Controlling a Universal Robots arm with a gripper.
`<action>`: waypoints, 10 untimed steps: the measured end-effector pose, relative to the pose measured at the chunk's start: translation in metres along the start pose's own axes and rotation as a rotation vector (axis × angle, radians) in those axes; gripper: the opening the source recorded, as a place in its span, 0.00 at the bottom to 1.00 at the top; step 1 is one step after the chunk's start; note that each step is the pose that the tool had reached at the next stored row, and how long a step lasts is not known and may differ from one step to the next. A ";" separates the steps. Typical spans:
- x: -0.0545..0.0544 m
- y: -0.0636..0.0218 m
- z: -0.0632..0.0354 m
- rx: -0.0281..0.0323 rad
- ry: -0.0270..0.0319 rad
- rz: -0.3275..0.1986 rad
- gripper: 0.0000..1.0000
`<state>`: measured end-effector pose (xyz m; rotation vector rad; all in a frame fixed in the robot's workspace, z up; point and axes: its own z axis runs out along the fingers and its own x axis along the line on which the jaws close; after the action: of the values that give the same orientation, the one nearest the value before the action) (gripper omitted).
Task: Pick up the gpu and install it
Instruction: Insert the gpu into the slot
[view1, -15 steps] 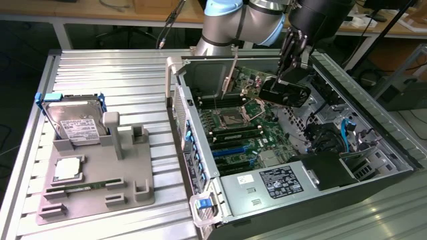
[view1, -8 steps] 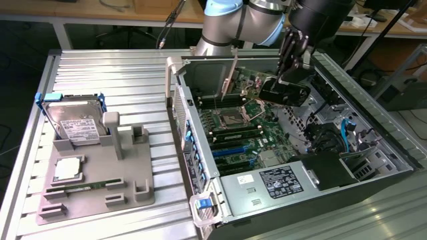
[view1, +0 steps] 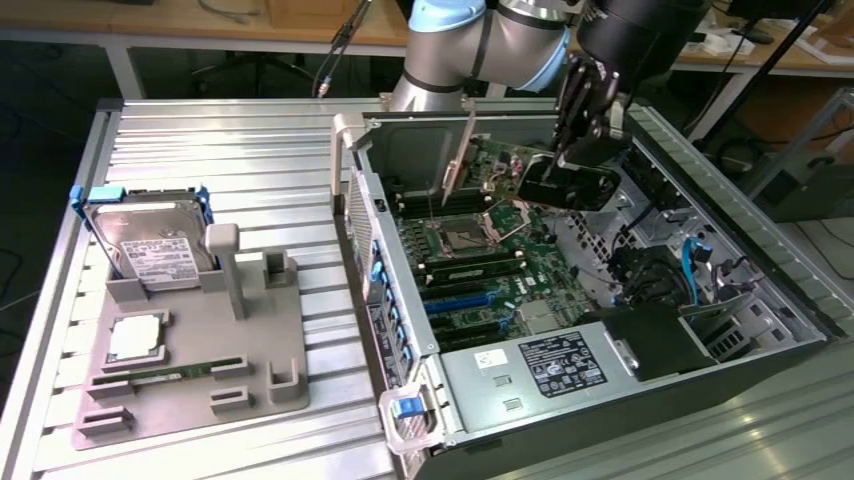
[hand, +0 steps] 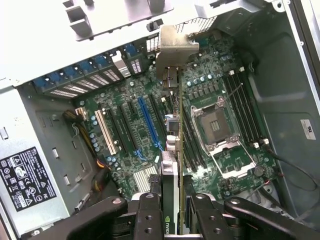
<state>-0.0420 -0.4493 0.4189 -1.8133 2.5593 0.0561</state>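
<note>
Pincer (hand: 175, 202) is closed down most of the way on the gpu (hand: 172, 165), a thin flat green expansion card with a pale metal end bracket. Its black fingers (hand: 149, 215) squeeze the card from both faces, so it's definitely got hold of it. From the wrist view you see the card edge-on, hanging over the green motherboard (hand: 130, 150) inside the open black-and-silver computer case (view1: 747, 250), lined up roughly between the long blue slot (hand: 148, 122) and the square silver CPU socket (hand: 215, 122). The bracket end points at the case's slotted rear wall. In the exterior view the card (view1: 507, 160) looks lifted clear of the board, up near the socket, not sitting in any slot.

Over on the exterior view's left, on the ribbed metal table (view1: 214, 140), the grey plastic fixture tray (view1: 254, 380) holds a silver hard drive with a white label (view1: 154, 245), a square silver processor chip (view1: 134, 338) and a narrow green memory stick (view1: 174, 372).
</note>
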 end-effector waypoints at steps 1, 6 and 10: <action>0.000 0.0000 0.0000 -0.0002 0.0002 -0.009 0.27; 0.000 0.0000 0.0000 -0.0013 0.0015 -0.054 0.27; 0.000 0.0000 0.0000 -0.0025 0.0027 -0.103 0.27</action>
<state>-0.0419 -0.4493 0.4189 -1.9433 2.4643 0.0564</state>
